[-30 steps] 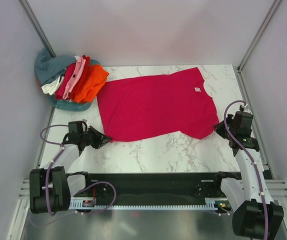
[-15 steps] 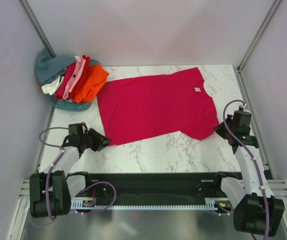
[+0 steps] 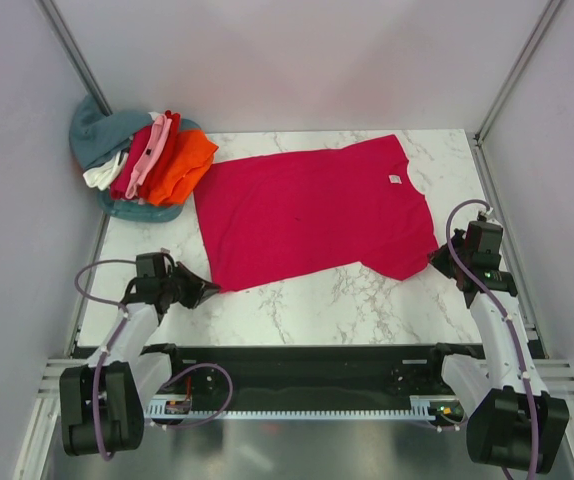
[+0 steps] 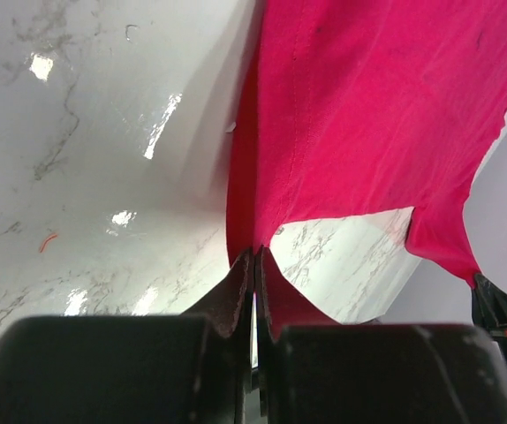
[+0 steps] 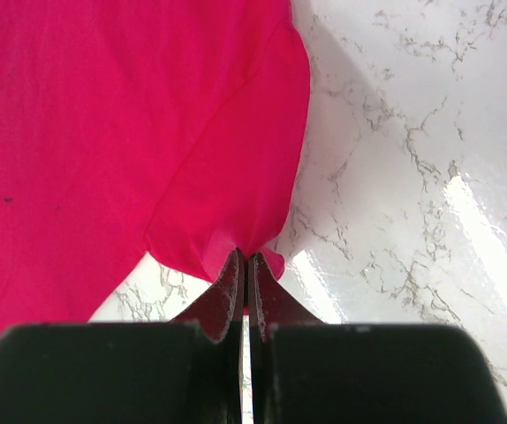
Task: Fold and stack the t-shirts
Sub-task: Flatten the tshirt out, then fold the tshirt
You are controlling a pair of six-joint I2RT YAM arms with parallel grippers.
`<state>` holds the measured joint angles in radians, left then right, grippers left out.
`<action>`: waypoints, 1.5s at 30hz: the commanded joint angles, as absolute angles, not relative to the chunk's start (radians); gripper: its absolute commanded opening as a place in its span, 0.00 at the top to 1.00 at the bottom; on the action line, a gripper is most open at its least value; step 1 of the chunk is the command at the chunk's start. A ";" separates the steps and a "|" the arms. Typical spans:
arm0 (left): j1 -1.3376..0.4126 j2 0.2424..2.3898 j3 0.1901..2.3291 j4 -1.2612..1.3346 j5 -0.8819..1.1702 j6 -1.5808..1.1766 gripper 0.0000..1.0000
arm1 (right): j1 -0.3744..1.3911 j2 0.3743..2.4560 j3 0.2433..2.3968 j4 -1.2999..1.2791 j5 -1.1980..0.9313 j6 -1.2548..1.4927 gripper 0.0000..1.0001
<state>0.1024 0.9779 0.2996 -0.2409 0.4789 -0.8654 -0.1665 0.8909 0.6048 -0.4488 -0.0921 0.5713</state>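
1. Shirt [image 3: 307, 210]: crimson, lying flat in a single layer across the middle of the surface [image 3: 317, 300] and reaching toward its far edge. The neck, with a white label [image 3: 394, 180], points at the right edge and the hem at the left edge. No fold is in yet.
2. Left pincer [image 3: 205, 290]: clenched on the near hem corner [image 4: 252, 212]. In the wrist view the cloth runs straight into the shut tips and tents slightly off the marble.
3. Right pincer [image 3: 435, 257]: clenched on the tip of the near sleeve [image 5: 236, 177]. The cloth puckers into the tips there.
4. Why these grips: both sit on the shirt's near long side, one at each end. My read is that this sets up carrying that side over toward the far edge for a lengthwise fold. Holding both ends should keep the moving edge straight rather than sagging mid-span.
5. The right tips are raised clear of the marble; the left tips sit low, about at marble level, which is what it takes to pinch thin cloth lying flat.
6. Pile [image 3: 152, 160]: at the far-left corner, with orange, red, pink and white pieces on a teal-grey one. It lies just beside the shirt's far hem corner. It looks loosely bunched rather than squared, so I can't tell whether it is the finished stack or shirts waiting.
7. Risks, as I judge them:
   - Both pinches are small, so a corner could slip on the lift.
   - The right grip holds the sleeve only, so the body panel may lag and wrinkle at the armpit.
   - The fold needs to stay clear of the pile.
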 commanded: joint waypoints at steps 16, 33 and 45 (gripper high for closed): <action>0.103 1.068 0.530 -0.318 0.500 -0.811 0.98 | -0.169 1.079 0.859 -0.322 -0.107 0.661 1.00; 0.110 1.244 0.704 -0.270 0.391 -0.907 0.98 | -0.140 1.459 1.187 -0.232 -0.183 0.706 1.00; 0.123 1.388 0.813 -0.190 0.359 -0.939 0.98 | -0.101 1.689 1.425 -0.232 -0.178 0.724 1.00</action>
<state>0.1139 1.3697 0.7570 -0.2493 0.3962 -0.9169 -0.1024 1.6608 1.3506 -0.2653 -0.1680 0.7078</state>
